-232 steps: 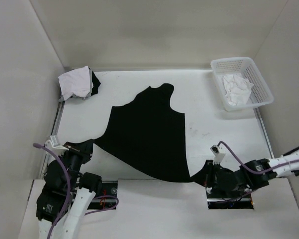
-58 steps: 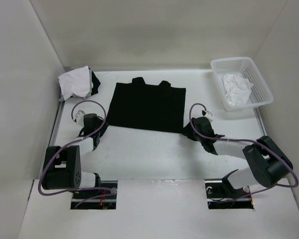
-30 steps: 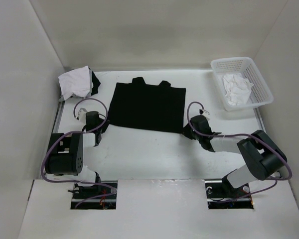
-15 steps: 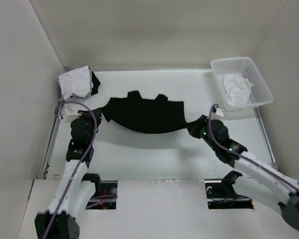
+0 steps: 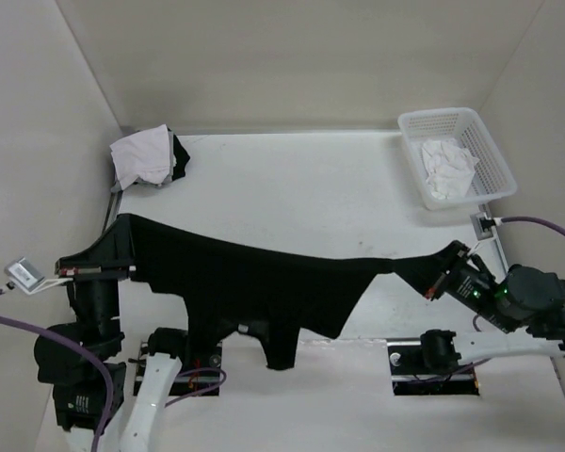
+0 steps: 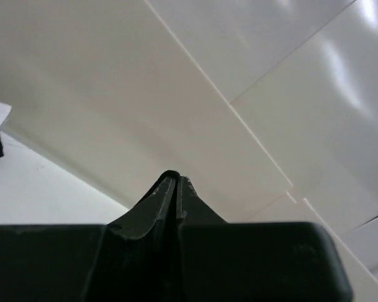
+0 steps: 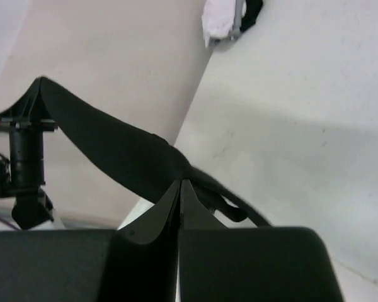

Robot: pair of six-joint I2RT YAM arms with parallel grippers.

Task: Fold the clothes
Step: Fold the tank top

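Observation:
A large black sleeveless top (image 5: 254, 282) hangs stretched in the air over the table's near edge, sagging in the middle with a flap drooping at the front. My left gripper (image 5: 121, 224) is shut on its left corner, fingers pointing sideways. My right gripper (image 5: 445, 256) is shut on its right end. In the right wrist view the top (image 7: 113, 154) runs from my closed right gripper (image 7: 179, 184) across to the left gripper (image 7: 41, 82). The left wrist view shows its gripper (image 6: 176, 178) shut, with bare wall beyond, the cloth hidden from it.
A white lattice basket (image 5: 490, 160) at the back right holds a crumpled white garment (image 5: 447, 168). A pile of white and black clothes (image 5: 146, 155) sits in the back left corner. Walls close in the table on three sides.
Both arms have lifted and drawn back toward the near edge, pulling the black top off the table and stretching it wide between them. The right gripper closed within the last second.

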